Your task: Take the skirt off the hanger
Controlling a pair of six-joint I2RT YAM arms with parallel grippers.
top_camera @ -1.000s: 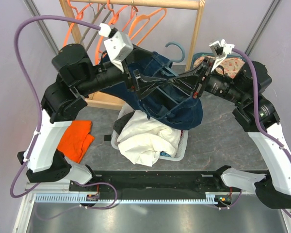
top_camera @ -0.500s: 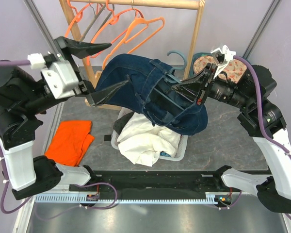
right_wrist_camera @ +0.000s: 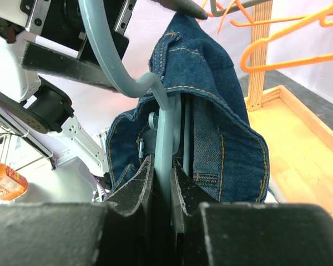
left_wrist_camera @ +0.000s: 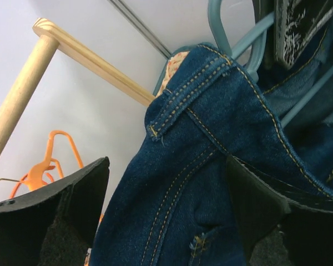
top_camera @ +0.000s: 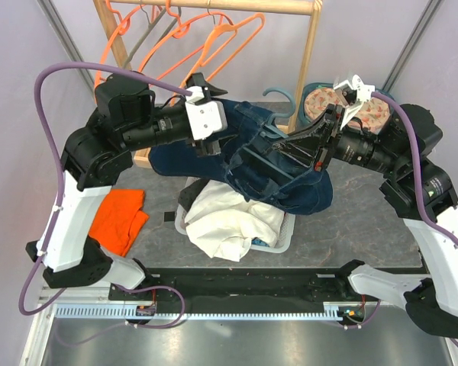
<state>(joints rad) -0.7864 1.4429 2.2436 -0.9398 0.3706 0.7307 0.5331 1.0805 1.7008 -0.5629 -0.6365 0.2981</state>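
A dark blue denim skirt (top_camera: 278,179) hangs on a pale blue-grey hanger (right_wrist_camera: 165,138), held in the air above the laundry basket. My right gripper (top_camera: 278,149) is shut on the hanger's stem; in the right wrist view (right_wrist_camera: 162,177) both pads pinch it, with the skirt's waistband (right_wrist_camera: 211,94) draped over it. My left gripper (top_camera: 223,118) is at the skirt's left upper edge. In the left wrist view (left_wrist_camera: 166,216) its jaws stand wide open with denim (left_wrist_camera: 211,166) between them, not pinched. The hanger's hook (left_wrist_camera: 225,33) shows above.
A white basket (top_camera: 288,229) with white cloth (top_camera: 229,217) sits under the skirt. An orange cloth (top_camera: 120,217) lies on the table at left. A wooden rack (top_camera: 309,46) with orange hangers (top_camera: 221,42) stands behind. A patterned item (top_camera: 366,110) sits back right.
My left arm, swung out left with open jaws half a second ago, has come back to the skirt's left edge. The right gripper keeps the hanger, shifted slightly right and down.
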